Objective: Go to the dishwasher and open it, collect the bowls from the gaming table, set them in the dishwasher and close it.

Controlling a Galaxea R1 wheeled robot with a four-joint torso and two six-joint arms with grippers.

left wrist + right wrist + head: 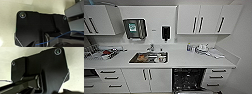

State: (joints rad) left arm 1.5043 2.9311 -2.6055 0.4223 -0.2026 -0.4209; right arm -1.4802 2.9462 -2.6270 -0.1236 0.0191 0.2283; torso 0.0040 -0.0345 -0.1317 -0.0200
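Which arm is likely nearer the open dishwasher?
Probably right: the dishwasher lies right of centre ahead, on that arm's side; the left arm's side faces the cabinet doors.

I can't read any text from here. The paper towel dispenser (pixel 135 28) on the wall carries a teal label, but its print is too blurred to make out. A small mark on the wall beside it and the bottle (pixel 189 47) on the worktop (pixel 181 60) are likewise illegible.
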